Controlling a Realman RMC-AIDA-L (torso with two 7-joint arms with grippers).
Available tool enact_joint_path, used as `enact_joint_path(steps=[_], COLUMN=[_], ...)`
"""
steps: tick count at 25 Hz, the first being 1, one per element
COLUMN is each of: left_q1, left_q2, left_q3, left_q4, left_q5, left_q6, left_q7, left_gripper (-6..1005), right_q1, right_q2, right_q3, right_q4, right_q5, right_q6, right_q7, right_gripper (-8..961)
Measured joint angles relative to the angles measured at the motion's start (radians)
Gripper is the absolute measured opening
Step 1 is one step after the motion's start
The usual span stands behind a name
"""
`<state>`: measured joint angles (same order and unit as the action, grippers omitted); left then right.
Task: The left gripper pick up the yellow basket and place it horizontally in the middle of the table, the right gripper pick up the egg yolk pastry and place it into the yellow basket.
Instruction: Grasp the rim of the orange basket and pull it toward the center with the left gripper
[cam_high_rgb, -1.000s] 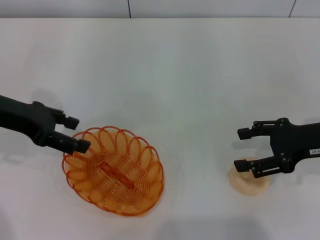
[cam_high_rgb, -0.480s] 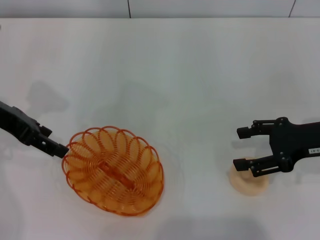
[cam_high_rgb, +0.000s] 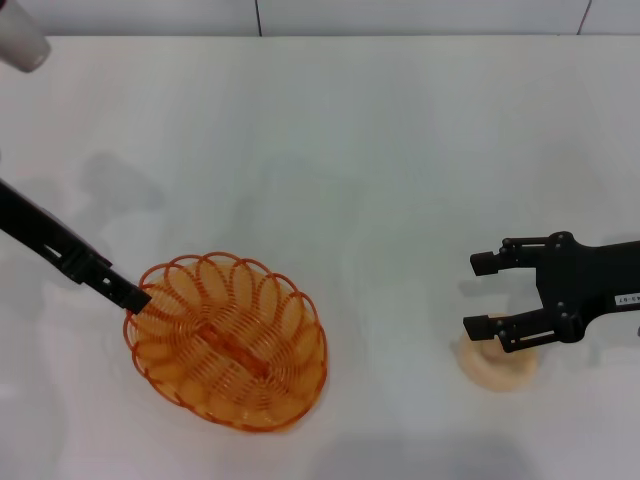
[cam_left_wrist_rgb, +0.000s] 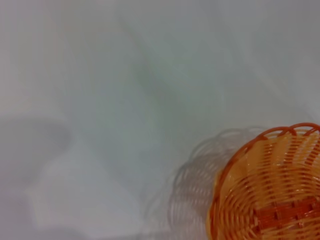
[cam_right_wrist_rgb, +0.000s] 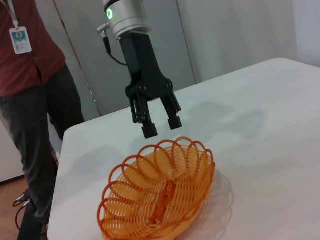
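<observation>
Open table (cam_high_rgb: 380, 180) is left between the yellow basket (cam_high_rgb: 228, 340) and the egg yolk pastry (cam_high_rgb: 497, 362). The basket's top is unobstructed; its far-left rim is overhung by the left gripper (cam_right_wrist_rgb: 160, 124).

You find no readable text. White label (cam_high_rgb: 629, 299) on right gripper (cam_high_rgb: 481, 295) arm: dark marks, illegible. ID badge (cam_right_wrist_rgb: 20, 40) on bystander (cam_right_wrist_rgb: 31, 95) behind yellow basket (cam_right_wrist_rgb: 159, 194): photo, print too small.

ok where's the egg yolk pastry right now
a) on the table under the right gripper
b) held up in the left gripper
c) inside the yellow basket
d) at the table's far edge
a: the egg yolk pastry lies on the table beneath the open right gripper, apart from the yellow basket.
</observation>
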<state>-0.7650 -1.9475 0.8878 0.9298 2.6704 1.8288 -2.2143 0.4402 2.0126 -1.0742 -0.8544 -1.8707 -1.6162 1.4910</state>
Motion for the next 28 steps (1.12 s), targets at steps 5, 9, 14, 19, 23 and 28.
enact_joint_path(steps=[5, 9, 14, 19, 23, 28], left_q1=[-0.019, -0.024, -0.029, -0.032, -0.042, -0.053], left_q2=[-0.007, -0.018, -0.039, -0.058, -0.066, -0.071], left_q3=[0.039, 0.073, 0.094, 0.126, 0.147, 0.155], left_q4=[-0.002, -0.011, -0.042, -0.057, -0.073, -0.079], left_q5=[0.010, 0.011, 0.011, 0.029, 0.057, 0.058], left_q6=[-0.006, -0.027, -0.066, -0.107, -0.131, -0.151], left_q7=[-0.031, -0.039, -0.043, -0.059, -0.077, -0.089], left_gripper=[809, 804, 798, 791, 786, 744], right_q1=[0.000, -0.002, -0.006, -0.006, -0.006, -0.008], right_q2=[0.000, 0.000, 0.000, 0.000, 0.000, 0.000], right_q3=[-0.001, -0.001, -0.001, -0.001, -0.001, -0.001], right_q4=[0.000, 0.000, 0.001, 0.001, 0.002, 0.002], right_q5=[0.000, 0.001, 0.001, 0.001, 0.001, 0.001], right_q6=[-0.003, -0.004, -0.004, -0.009, -0.011, -0.011], right_q7=[0.000, -0.002, -0.005, -0.006, -0.007, -0.008], right_gripper=[842, 841, 841, 841, 841, 841])
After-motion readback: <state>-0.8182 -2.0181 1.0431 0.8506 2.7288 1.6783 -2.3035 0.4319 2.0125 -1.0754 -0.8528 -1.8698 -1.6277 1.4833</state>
